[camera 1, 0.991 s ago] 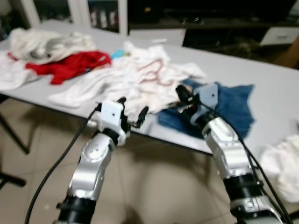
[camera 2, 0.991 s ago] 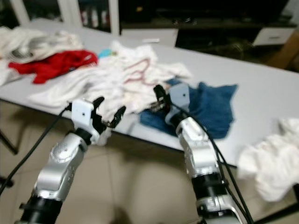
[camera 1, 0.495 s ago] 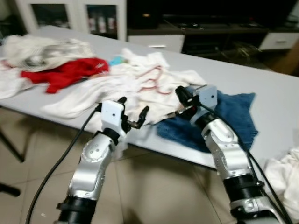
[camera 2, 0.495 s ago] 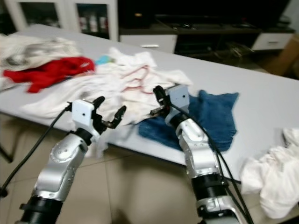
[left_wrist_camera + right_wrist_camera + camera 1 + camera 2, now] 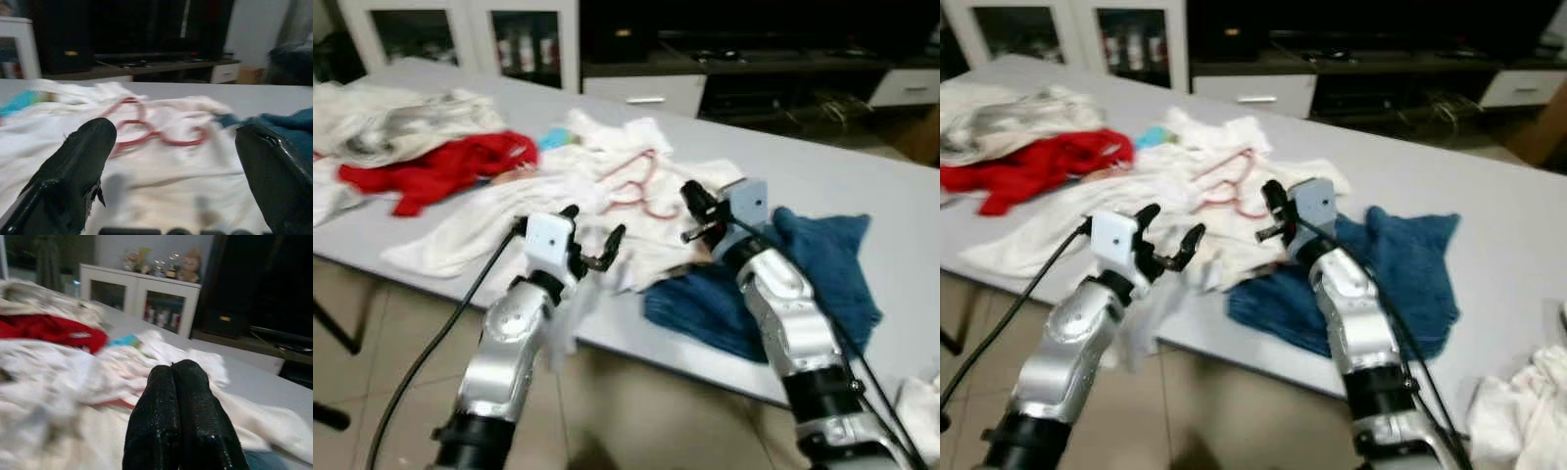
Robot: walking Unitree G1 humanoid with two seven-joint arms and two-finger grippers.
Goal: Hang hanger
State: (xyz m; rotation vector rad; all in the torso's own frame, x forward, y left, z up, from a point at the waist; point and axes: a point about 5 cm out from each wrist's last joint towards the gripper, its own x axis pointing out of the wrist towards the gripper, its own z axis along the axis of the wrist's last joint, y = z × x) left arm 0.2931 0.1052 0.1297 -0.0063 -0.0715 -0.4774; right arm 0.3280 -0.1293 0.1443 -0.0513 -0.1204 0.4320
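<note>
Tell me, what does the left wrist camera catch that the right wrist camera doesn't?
Left wrist view: the pink hanger lying on white clothes, framed by the left gripper, whose fingers stand wide apart, and a blue cloth. Right wrist view: the right gripper with fingers pressed together, a red garment and a white cabinet. Both: the white clothes on the grey table.

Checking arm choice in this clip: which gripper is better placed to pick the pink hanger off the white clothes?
Probably the left. The left gripper is open and its wrist view looks straight at the pink hanger lying on the white clothes. The right gripper is about as near, but its fingers are shut.
</note>
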